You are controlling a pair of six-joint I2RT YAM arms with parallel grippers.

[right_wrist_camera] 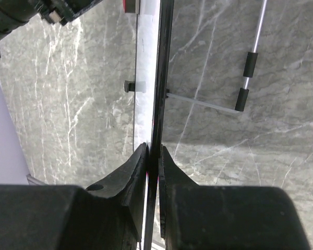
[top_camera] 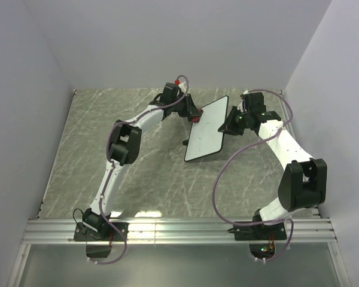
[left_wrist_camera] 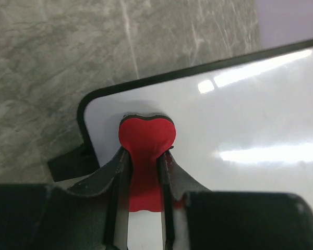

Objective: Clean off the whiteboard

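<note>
Here's the whiteboard (top_camera: 206, 128), propped up at a tilt on the grey marble table (top_camera: 90, 131), its long side running away from the arms, the left gripper at its far end and the right one about midway along its right edge. From the left wrist view its face (left_wrist_camera: 240, 114) reads plain white with bright streaks of glare, thin black rim curving round a rounded corner. The right wrist camera sees the board edge-on (right_wrist_camera: 159, 78), a thin dark line up the middle of the picture. Behind the board, the wire stand (right_wrist_camera: 203, 102) sticks out sideways with black sleeves on it, and a small black foot (top_camera: 186, 142) shows at the board's left edge. Now the left gripper (top_camera: 195, 115): it sits at the board's far-left corner, jaws clamped on a red block (left_wrist_camera: 146, 136), fingers (left_wrist_camera: 115, 172) squeezing its narrow waist. The block's wider, dark-edged head lies just inside that rounded corner and appears to touch the white face. Across the board, the right gripper (top_camera: 232, 122) is at the right edge, and from its own camera (right_wrist_camera: 153, 151) the jaws are pinched on the board's rim, one finger (right_wrist_camera: 133, 166) on each side.
</note>
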